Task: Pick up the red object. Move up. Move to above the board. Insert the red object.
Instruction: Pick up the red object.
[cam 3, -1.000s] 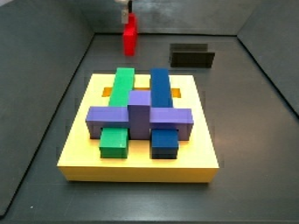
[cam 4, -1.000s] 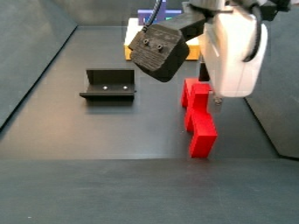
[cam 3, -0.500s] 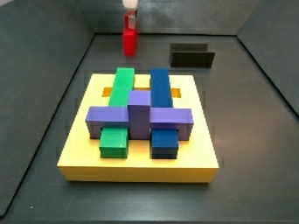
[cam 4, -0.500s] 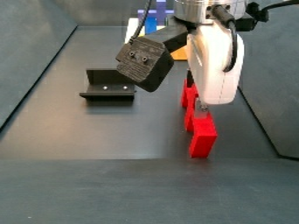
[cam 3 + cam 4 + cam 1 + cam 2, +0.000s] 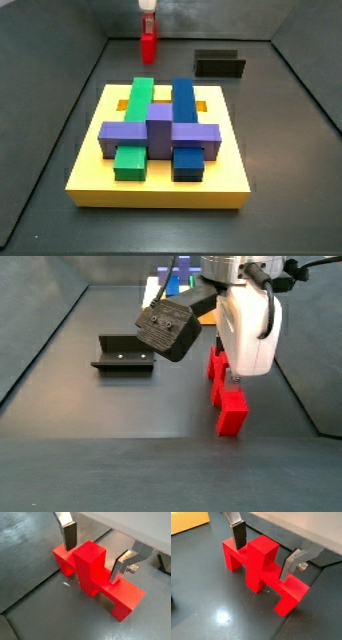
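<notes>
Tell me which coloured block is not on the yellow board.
The red object. It stands on the dark floor behind the board, between the gripper's fingers; the green, blue and purple blocks all sit on the board.

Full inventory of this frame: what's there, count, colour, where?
red object: 1, red, on the floor at the far end from the board, between the jaws
board: 1, yellow, mid-floor in a side view
green block: 1, green, on the board
blue block: 1, blue, on the board
purple block: 1, purple, across the board's middle
fixture: 1, dark, on the floor beside the red object
gripper: 1, silver fingers straddling the red object's raised middle; grip not confirmed
</notes>
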### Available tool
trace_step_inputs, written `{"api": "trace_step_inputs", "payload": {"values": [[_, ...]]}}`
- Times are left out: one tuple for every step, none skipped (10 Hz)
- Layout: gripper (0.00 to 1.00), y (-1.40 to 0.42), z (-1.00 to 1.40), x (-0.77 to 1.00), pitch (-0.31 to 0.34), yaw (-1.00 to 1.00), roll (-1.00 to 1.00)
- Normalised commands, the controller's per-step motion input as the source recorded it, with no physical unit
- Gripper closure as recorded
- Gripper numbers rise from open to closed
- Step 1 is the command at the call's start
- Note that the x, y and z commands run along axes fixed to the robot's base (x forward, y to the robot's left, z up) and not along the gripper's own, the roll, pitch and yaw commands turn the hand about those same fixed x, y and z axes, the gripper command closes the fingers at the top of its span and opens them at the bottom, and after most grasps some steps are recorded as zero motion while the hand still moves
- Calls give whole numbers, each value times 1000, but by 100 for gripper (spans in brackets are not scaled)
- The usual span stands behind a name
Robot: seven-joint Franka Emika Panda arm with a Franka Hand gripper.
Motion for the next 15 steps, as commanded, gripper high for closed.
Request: {"api": "trace_step_inputs", "payload": {"values": [[0, 0, -71, -37, 0, -80, -3], [0, 0, -57, -43, 0, -134, 0], [0, 0, 0, 0, 0, -49, 0], [0, 0, -26, 0, 0, -26, 0], [0, 0, -29, -120, -3, 0, 0], [0, 0, 0, -37, -31, 0, -9], [0, 0, 0, 0, 0, 0, 0], [100, 0, 0, 0, 0, 0, 0], [100, 0, 0, 0, 0, 0, 0], [100, 0, 0, 0, 0, 0, 0], [100, 0, 0, 0, 0, 0, 0], [100, 0, 0, 0, 0, 0, 0], [100, 0, 0, 0, 0, 0, 0], [100, 0, 0, 0, 0, 0, 0], [100, 0, 0, 0, 0, 0, 0]]}}
